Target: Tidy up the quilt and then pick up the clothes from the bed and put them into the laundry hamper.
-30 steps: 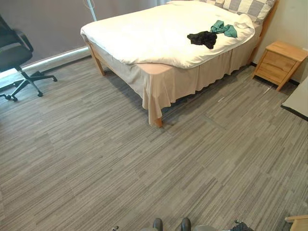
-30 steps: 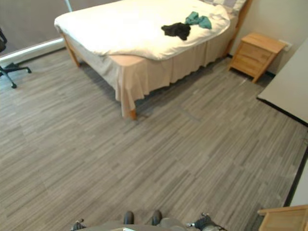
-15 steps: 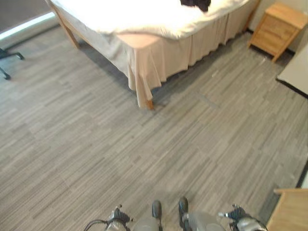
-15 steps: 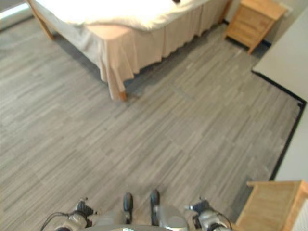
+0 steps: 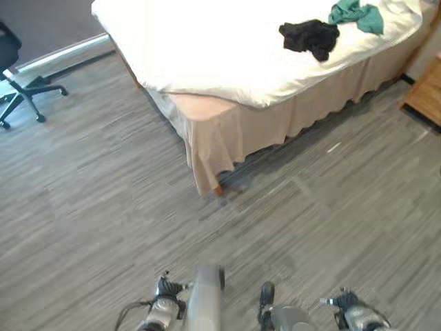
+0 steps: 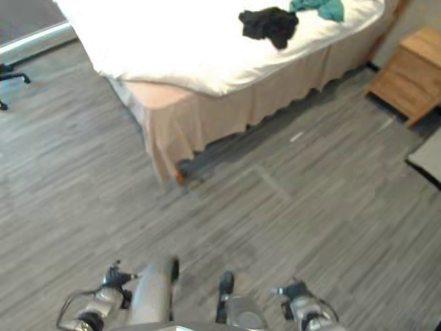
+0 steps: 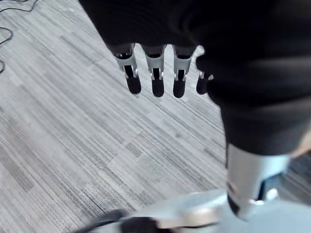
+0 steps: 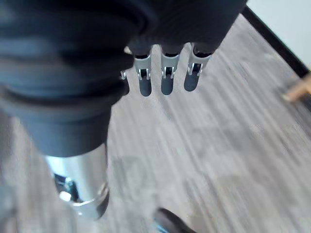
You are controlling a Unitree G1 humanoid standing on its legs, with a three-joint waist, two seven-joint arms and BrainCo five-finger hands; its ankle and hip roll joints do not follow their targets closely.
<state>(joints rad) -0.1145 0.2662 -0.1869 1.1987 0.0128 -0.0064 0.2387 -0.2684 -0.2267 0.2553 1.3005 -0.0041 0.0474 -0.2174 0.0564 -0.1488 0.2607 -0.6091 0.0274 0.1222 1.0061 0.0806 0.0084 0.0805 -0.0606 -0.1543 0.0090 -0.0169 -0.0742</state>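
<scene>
A white quilt point(image 5: 220, 48) covers the bed and leaves a pinkish sheet corner point(image 5: 203, 107) bare at the near end. On the quilt near the bed's right edge lies a black garment point(image 5: 309, 38), with a teal garment point(image 5: 355, 14) just beyond it. My left hand point(image 7: 153, 77) hangs over the grey floor, fingers straight, nothing in it. My right hand point(image 8: 165, 73) hangs the same way, also holding nothing. Both hands are low and well short of the bed.
A beige bed skirt point(image 5: 296, 114) hangs to the floor, and a wooden bed leg point(image 5: 217, 187) shows at the near corner. A black office chair point(image 5: 21, 76) stands at the far left. A wooden nightstand point(image 6: 410, 72) stands right of the bed.
The whole picture has shifted: the camera now takes in more of the bed, with the clothes back in sight. The quilt and both garments lie as before.
</scene>
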